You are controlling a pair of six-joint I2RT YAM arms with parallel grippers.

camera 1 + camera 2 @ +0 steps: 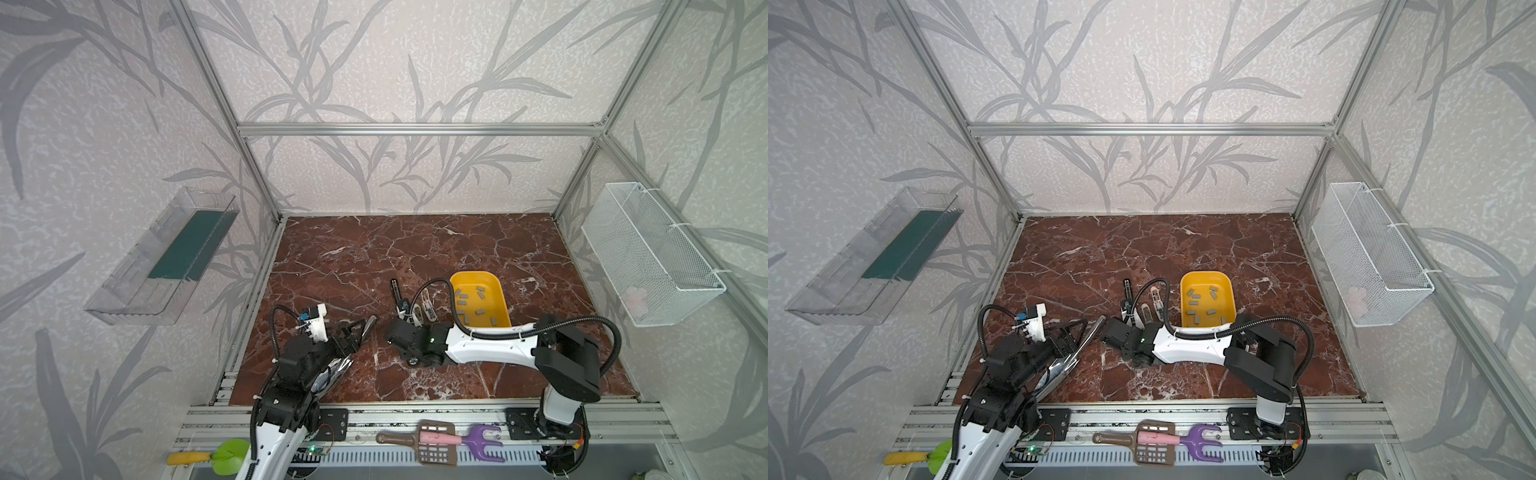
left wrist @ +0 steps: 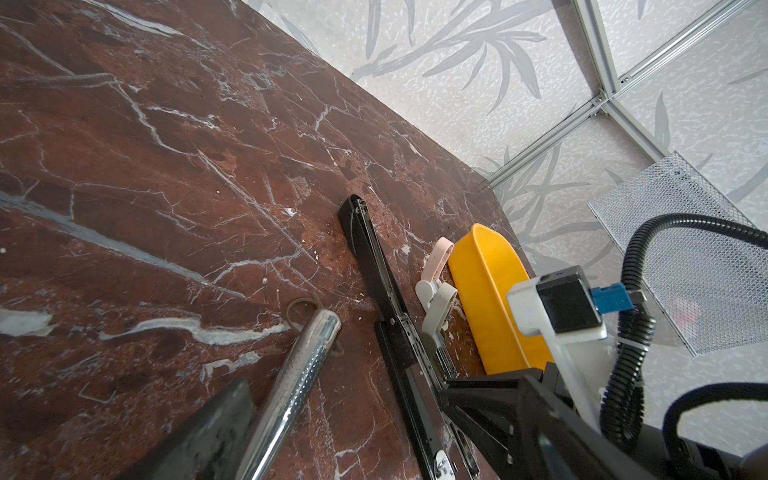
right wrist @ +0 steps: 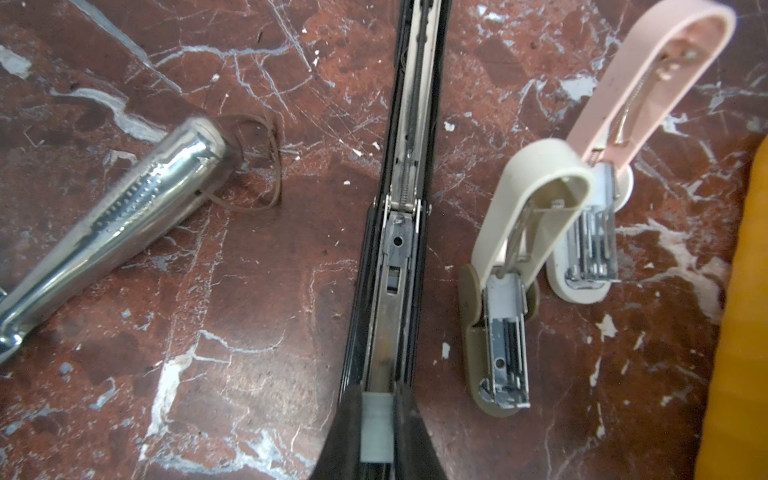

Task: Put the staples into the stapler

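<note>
I've got a staple strip point(image 3: 376, 436) pinched in the right end effector point(image 3: 376, 411), over the open black stapler point(image 3: 399, 232). The left end effector point(image 2: 345, 388) is spread. Next I should lower the strip squarely.

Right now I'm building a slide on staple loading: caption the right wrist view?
Right gripper pinches a grey staple strip over the open black stapler, beige stapler and pink stapler open alongside.

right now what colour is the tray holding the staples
Yellow. The tray shows best in a top view.
</note>
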